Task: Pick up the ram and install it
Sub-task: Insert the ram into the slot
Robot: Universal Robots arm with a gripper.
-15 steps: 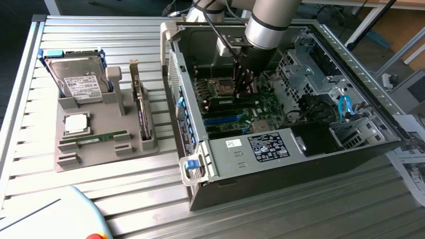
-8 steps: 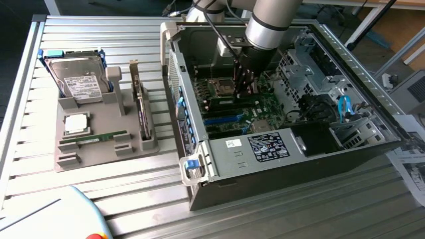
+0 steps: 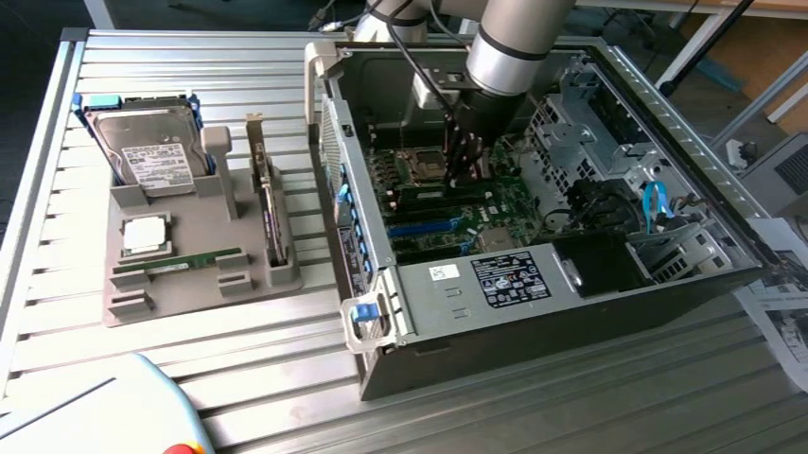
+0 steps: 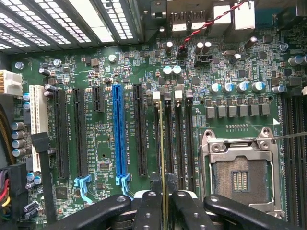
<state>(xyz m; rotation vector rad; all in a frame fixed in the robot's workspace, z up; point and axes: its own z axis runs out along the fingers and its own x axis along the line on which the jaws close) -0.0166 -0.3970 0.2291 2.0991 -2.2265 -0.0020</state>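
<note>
Green narrow ram stick clamped in my gripper over black memory slots, at 6 o'clock of silver socket in exterior view. Installing; seating likely needs it square to slot.

The end effector looks smooth glossy black, the table ribbed bare metal.

Bright, even light washed the ribbed silver metal table, leaving only soft shadows. The open black computer case sat dimmer inside, shaded by the grey robot arm. In the wrist view, pale slats glared white, the green motherboard was evenly lit, and the black gripper was dark around the thin green ram stick.
</note>
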